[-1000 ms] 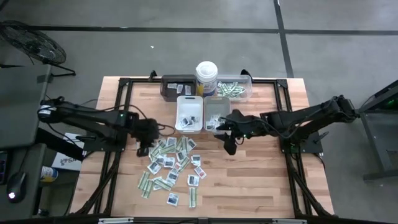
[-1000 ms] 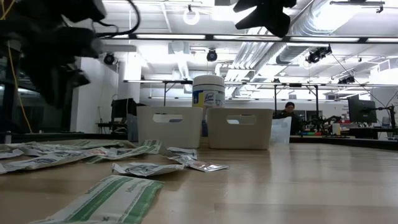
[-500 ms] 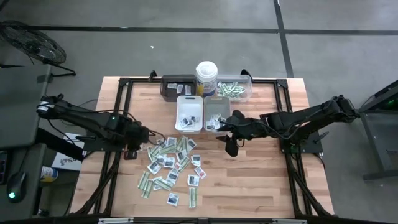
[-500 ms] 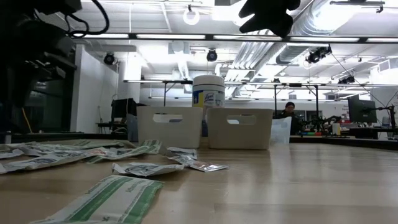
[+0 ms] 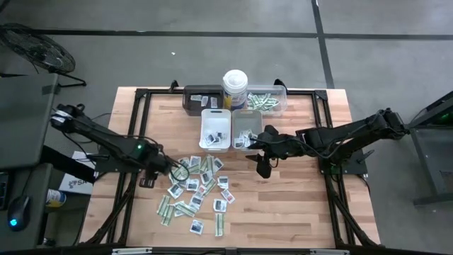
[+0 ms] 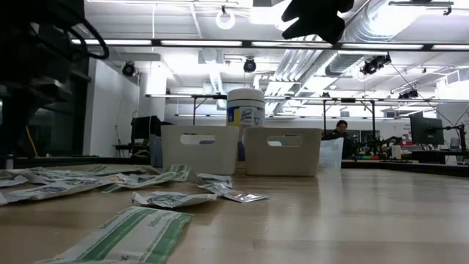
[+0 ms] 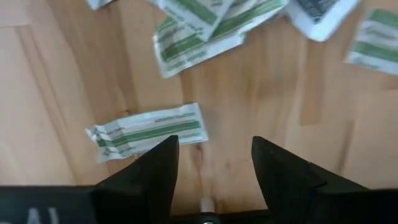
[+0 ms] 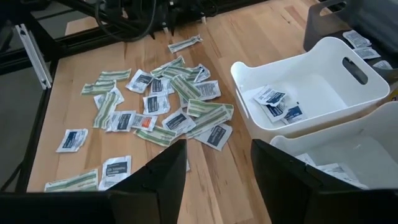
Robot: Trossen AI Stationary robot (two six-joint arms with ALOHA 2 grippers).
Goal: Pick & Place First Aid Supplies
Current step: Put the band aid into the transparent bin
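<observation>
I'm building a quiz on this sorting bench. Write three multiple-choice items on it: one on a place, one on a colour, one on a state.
1. Where does the round canister stand?
A. between the dark tray and the clear tray
B. among the loose packets
C. inside the white bin

2. What colour is the stripe on the strip packet lying just ahead of the left tool?
A. red
B. green
C. black

3. How is the left tool?
A. shut on a packet
B. open and empty
C. out of sight

Answers: 1 A, the high view shows it at the far edge between those two trays. 2 B, the left wrist view shows a green band along it. 3 B, bare wood shows between its spread fingers.
</observation>
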